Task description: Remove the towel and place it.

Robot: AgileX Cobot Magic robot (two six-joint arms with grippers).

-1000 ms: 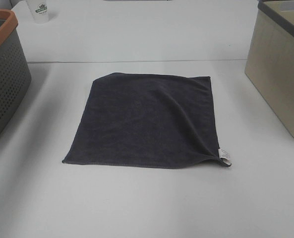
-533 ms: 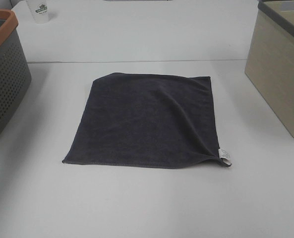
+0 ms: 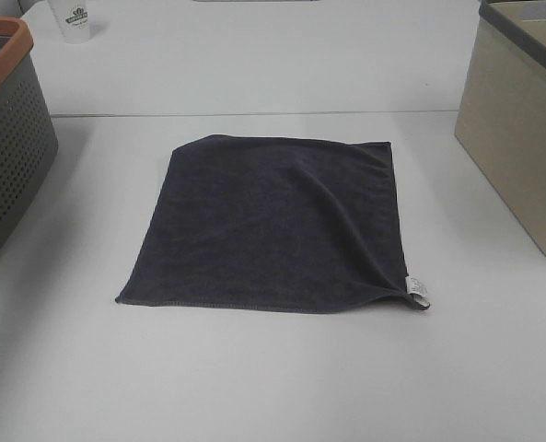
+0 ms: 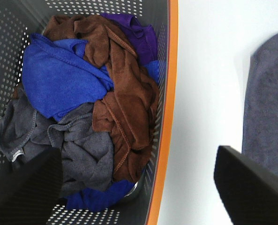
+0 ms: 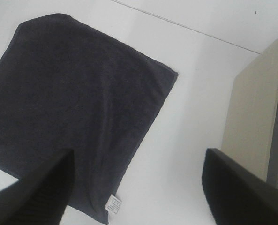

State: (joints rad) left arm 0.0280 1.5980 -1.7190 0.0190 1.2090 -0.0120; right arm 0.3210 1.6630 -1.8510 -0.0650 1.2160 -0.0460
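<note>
Towel (image 3: 273, 226) first: it lies spread flat in the middle of the overhead frame, on the white table (image 3: 254, 387), well apart from both bins. It looks light, soft and limp, so it should sag and fold once lifted and will not slide as 1 stiff sheet. Nearest the camera is the stitched hem, and at the lower right corner sits the white tag (image 3: 418, 291), where the cloth puckers up a little. That raised corner, or the ridge of wrinkle running up from it, looks like the easiest place to pinch; the flat centre offers little to grab.

Farther back, the grey perforated basket (image 3: 5, 138) with its orange rim fills the left edge, the beige bin (image 3: 516, 129) the right edge, and a white cup (image 3: 75, 20) stands in the upper left.

Neither arm appears overhead. The left wrist view alone shows the basket's contents: blue, brown, purple and grey cloths (image 4: 96, 112). Both the left claw (image 4: 143, 187) and the right claw (image 5: 139, 192) are spread wide, holding nothing; the right one hangs over the tag corner.
</note>
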